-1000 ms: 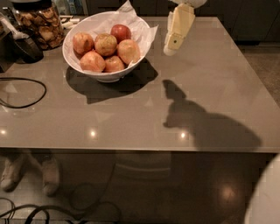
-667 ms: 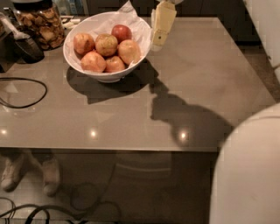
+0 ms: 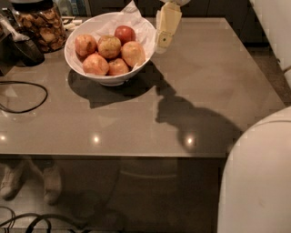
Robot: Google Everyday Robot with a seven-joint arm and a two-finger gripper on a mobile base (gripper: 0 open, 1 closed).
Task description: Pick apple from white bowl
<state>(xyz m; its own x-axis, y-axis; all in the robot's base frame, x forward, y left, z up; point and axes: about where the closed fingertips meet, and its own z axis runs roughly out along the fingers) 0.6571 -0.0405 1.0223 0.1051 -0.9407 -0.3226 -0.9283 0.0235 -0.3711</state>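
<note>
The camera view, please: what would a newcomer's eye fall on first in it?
First, the white bowl of apples at the far left of the table. Next, the pale gripper hanging just right of the bowl's rim, beside the large yellow-orange apple, its dark shadow crossing the tabletop.

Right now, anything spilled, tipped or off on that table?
Nothing stands out. The white bowl sits upright, apples inside, paper liner poking above its far rim. The gripper hangs just right of the bowl. A black cable loops loose at the left edge.
</note>
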